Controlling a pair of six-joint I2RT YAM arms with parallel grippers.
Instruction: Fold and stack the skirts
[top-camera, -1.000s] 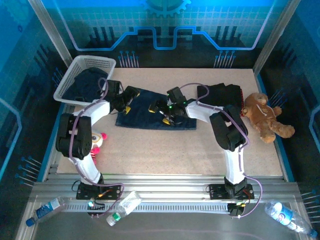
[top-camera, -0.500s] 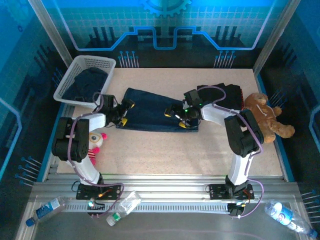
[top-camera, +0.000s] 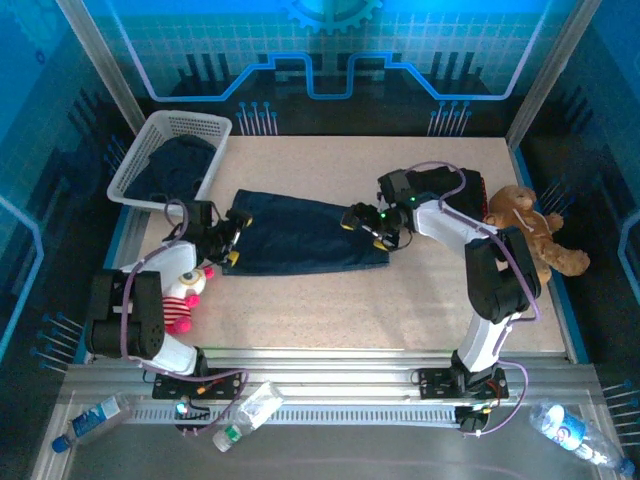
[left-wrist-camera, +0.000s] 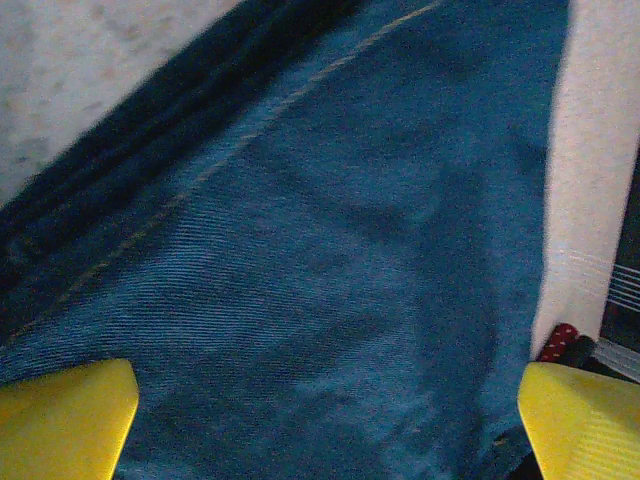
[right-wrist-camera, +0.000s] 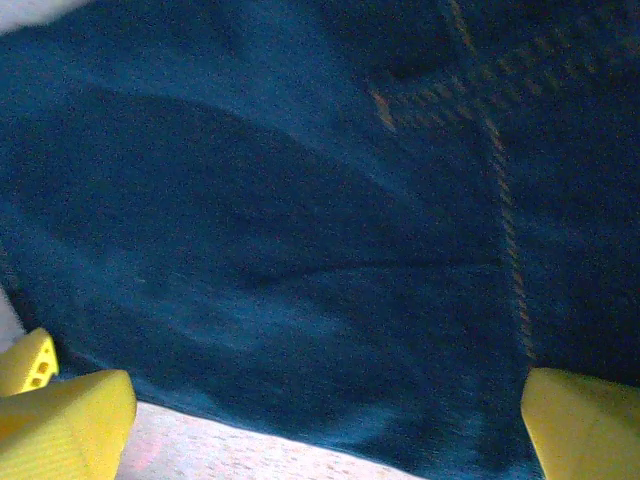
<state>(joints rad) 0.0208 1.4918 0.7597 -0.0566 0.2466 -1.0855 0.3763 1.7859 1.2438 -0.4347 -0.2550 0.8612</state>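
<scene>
A dark blue denim skirt (top-camera: 300, 235) lies spread flat across the middle of the table. My left gripper (top-camera: 232, 240) sits low at its left edge, open, the yellow fingertips (left-wrist-camera: 62, 420) wide apart over the denim (left-wrist-camera: 330, 250) with nothing between them. My right gripper (top-camera: 365, 222) is at the skirt's right end, also open, with the denim and its orange seam (right-wrist-camera: 300, 220) under the spread fingertips (right-wrist-camera: 70, 415). A folded black skirt (top-camera: 447, 187) lies at the back right, behind the right arm. More dark cloth (top-camera: 180, 160) sits in the basket.
A white mesh basket (top-camera: 205, 126) stands at the back left corner. A brown teddy bear (top-camera: 530, 238) lies at the right edge. A pink-and-white plush toy (top-camera: 186, 290) lies beside the left arm. Plastic bottles (top-camera: 245, 412) lie on the metal rail in front.
Both grippers have drawn apart, the left toward the front left and the right toward the right. The denim skirt now lies longer and flatter between them.
</scene>
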